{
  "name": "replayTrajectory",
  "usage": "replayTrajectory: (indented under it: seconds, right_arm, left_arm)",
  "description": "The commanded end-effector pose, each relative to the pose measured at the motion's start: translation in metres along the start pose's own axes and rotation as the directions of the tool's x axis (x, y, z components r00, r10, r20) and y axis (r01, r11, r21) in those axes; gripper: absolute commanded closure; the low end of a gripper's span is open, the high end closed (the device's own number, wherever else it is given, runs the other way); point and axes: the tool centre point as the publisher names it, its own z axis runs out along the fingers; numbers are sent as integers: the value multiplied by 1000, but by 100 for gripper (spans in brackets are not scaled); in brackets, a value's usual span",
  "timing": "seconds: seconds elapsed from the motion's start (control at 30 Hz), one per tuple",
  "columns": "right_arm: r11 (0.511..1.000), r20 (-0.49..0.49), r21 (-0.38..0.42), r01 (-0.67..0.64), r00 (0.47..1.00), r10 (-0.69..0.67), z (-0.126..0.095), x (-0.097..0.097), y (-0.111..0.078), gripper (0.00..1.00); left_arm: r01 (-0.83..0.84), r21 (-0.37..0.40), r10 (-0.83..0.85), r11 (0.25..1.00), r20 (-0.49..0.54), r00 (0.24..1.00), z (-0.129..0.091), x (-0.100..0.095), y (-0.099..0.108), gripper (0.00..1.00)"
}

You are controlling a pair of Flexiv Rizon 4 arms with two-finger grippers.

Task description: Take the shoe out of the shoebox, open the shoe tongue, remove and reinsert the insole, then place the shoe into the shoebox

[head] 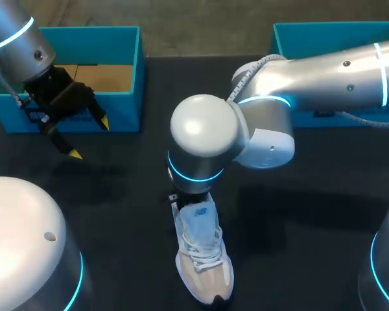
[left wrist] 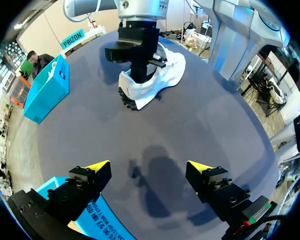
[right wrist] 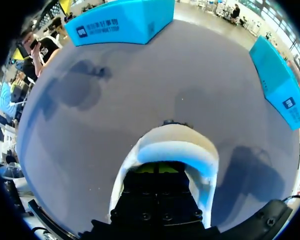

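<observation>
At the tabletop (head: 129, 214) middle lay one shoe (head: 201, 259); far back stood two boxes, the left shoebox (head: 126, 65) and right shoebox (head: 324, 32). Your right tool (right wrist: 157, 169) sat inside the shoe, and you could not tell its grip; your left tool (head: 89, 138) hung open.

White shoe (head: 204, 259) upright, outside shoebox (head: 124, 115)

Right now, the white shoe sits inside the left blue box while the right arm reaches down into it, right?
No. The white shoe lies on the black table, outside the left blue box, as the head view shows. The right arm does reach down into it.
</observation>
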Motion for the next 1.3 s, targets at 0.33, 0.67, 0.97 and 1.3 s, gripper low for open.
replayTrajectory:
  seconds: [0.33, 0.67, 0.97, 1.3]
  right_arm:
    - [1000, 25, -4, -14, 1000, 14, -5, 4, -13, 100]
    - [999, 19, 36, -19, 1000, 18, 4, 5, -19, 100]
    - [997, 17, 63, -34, 999, 33, 6, 3, -31, 100]
    - [998, 38, 52, -41, 999, 39, -12, 9, -40, 100]
  left_arm:
    - [0, -4, 0, 1000, 1, 1000, 0, 1, -1, 0]
    - [0, -4, 0, 1000, 1, 1000, 0, 1, -1, 0]
    - [0, -4, 0, 1000, 1, 1000, 0, 1, -1, 0]
    - [0, -4, 0, 1000, 1, 1000, 0, 1, -1, 0]
